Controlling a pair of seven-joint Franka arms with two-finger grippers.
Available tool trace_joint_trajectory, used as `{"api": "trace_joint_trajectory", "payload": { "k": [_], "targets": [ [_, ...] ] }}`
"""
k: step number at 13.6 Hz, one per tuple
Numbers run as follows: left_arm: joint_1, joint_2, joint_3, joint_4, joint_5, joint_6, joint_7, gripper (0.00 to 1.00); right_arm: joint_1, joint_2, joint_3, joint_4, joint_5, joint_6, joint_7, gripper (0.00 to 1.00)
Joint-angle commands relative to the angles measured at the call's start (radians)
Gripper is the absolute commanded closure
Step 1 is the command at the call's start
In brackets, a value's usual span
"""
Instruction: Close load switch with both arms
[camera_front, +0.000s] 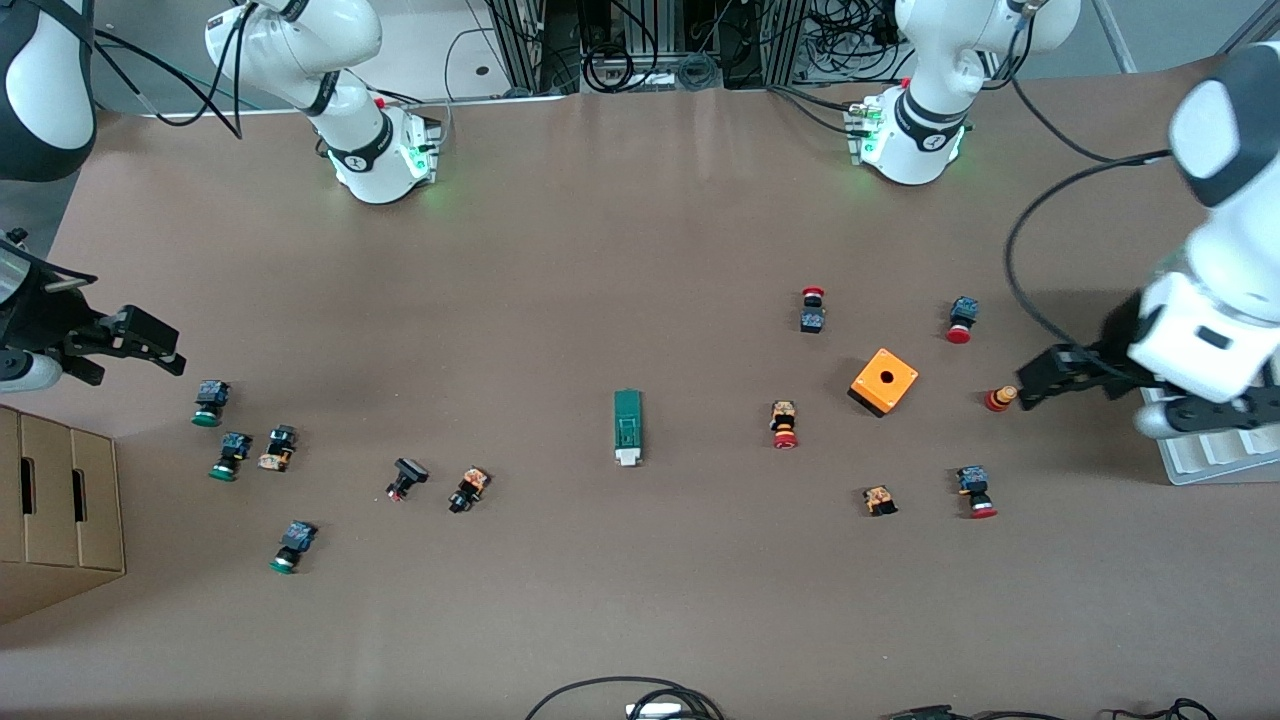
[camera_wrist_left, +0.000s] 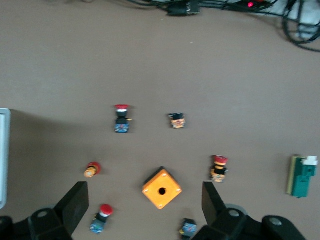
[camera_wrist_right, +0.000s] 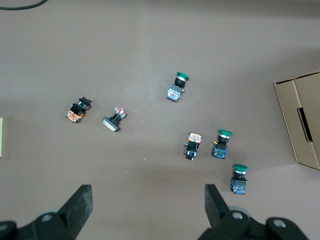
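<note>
The load switch (camera_front: 627, 428) is a narrow dark-green block lying flat at the middle of the table, with its white lever end nearer the front camera. It also shows at the edge of the left wrist view (camera_wrist_left: 301, 176). My left gripper (camera_front: 1028, 383) is open and empty over the left arm's end of the table, with the orange box showing between its fingers (camera_wrist_left: 75, 205). My right gripper (camera_front: 170, 350) is open and empty over the right arm's end, above bare table in its wrist view (camera_wrist_right: 147, 197). Both are well apart from the switch.
An orange box with a round hole (camera_front: 884, 381) and several red-capped push buttons (camera_front: 784, 425) lie toward the left arm's end. Several green-capped buttons (camera_front: 210, 402) lie toward the right arm's end. A cardboard box (camera_front: 60, 500) and a grey tray (camera_front: 1215, 455) stand at the table's ends.
</note>
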Motion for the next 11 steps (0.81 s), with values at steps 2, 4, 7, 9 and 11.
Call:
{"api": "trace_joint_trajectory", "payload": {
  "k": [2,4,7,9,11],
  "targets": [
    [0.003,-0.026,0.073,-0.014,-0.017,-0.095,0.144,0.00,0.000,-0.007,-0.003,0.011,0.004,-0.023,0.006,0.00],
    [0.047,-0.043,0.067,-0.026,-0.020,-0.098,0.151,0.00,0.000,-0.008,-0.003,0.011,0.004,-0.024,0.006,0.00],
    [0.115,-0.052,0.017,-0.030,-0.020,-0.090,0.171,0.00,0.000,-0.014,-0.001,0.011,0.004,-0.026,0.008,0.00],
    [0.182,-0.056,-0.057,-0.030,-0.012,-0.089,0.171,0.00,0.000,-0.015,-0.003,0.011,0.004,-0.029,0.008,0.00],
    [0.236,-0.055,-0.104,-0.028,-0.009,-0.087,0.171,0.00,0.000,-0.015,-0.003,0.011,0.004,-0.027,0.008,0.00]
  ]
}}
